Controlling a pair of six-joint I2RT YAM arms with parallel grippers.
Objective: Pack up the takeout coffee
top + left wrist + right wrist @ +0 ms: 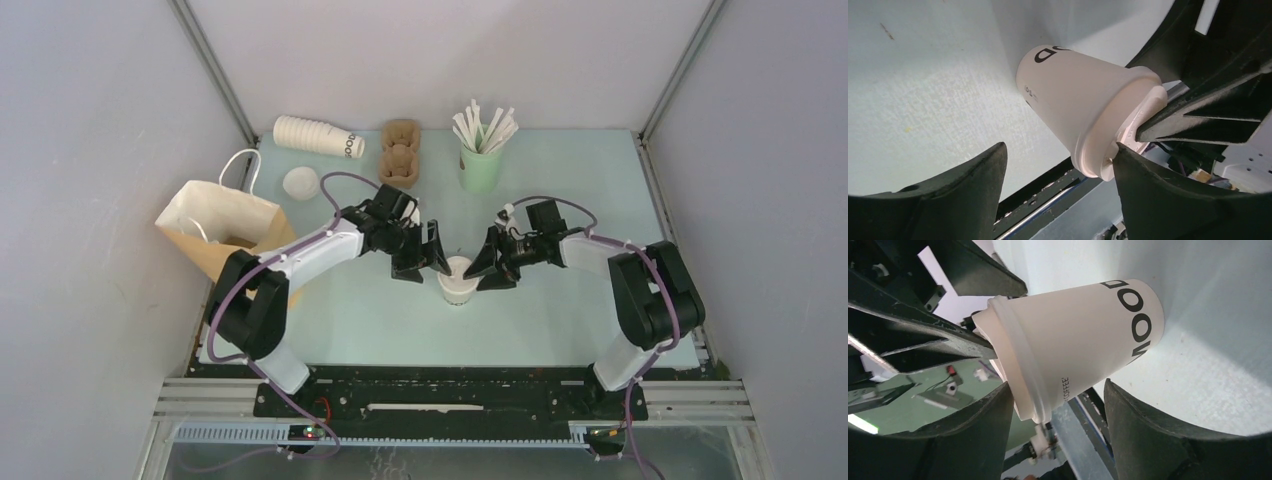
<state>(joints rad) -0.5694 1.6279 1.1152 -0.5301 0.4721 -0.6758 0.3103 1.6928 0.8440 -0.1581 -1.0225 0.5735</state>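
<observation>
Lid (458,266) half-hidden between left claw (424,262), right claw (491,268) (contact unclear).

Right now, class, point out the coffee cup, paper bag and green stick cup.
coffee cup (1083,340), right wrist view, side wall.
paper bag (208,214), top view, pale side panel.
green stick cup (480,173), top view, green wall.
</observation>
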